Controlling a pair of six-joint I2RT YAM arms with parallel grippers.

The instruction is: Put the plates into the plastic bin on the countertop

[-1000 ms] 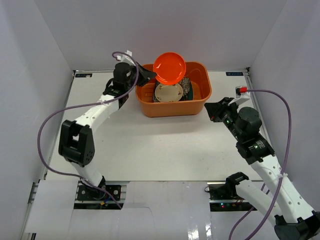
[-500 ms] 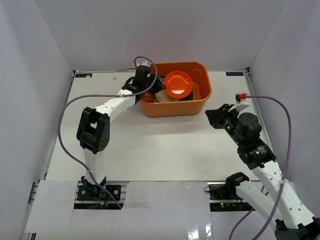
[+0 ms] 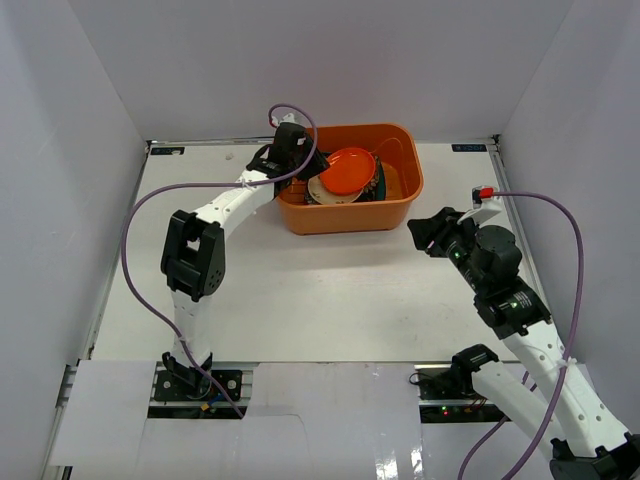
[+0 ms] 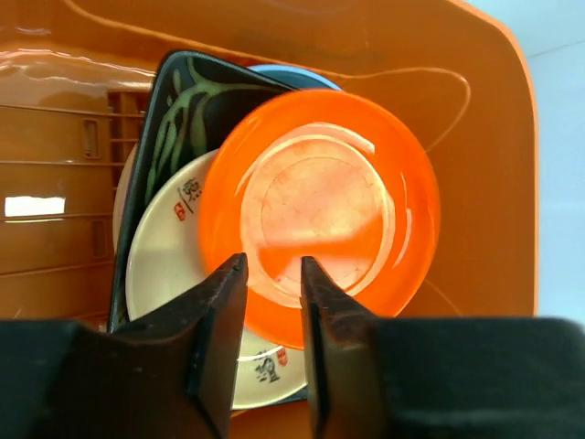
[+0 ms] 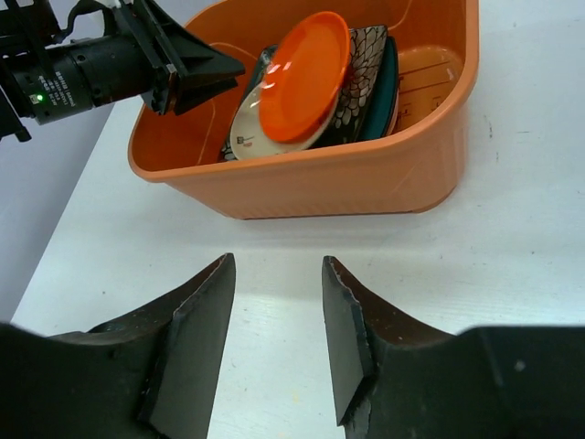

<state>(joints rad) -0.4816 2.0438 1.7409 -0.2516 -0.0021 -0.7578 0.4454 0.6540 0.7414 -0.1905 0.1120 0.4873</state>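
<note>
The orange-red plate (image 3: 348, 168) lies tilted on a stack of plates inside the orange plastic bin (image 3: 350, 218) at the back of the white countertop (image 3: 300, 290). Under it are a cream plate (image 4: 164, 261), a black patterned square plate (image 4: 183, 101) and a light blue rim (image 4: 274, 71). My left gripper (image 3: 316, 166) hangs over the bin's left side, jaws slightly apart and empty, just above the orange-red plate (image 4: 320, 206). My right gripper (image 3: 425, 232) is open and empty over the countertop in front of the bin's right corner (image 5: 366, 183).
White walls enclose the table on three sides. A teal plate edge (image 5: 391, 87) leans against the stack's right side. The left arm's purple cable (image 3: 135, 250) loops over the table's left part. Bare countertop lies in front of the bin.
My left gripper brought the orange-red plate from above the bin's rim down into the bin and let go of it; it now rests on the stack. The right arm barely moved.
</note>
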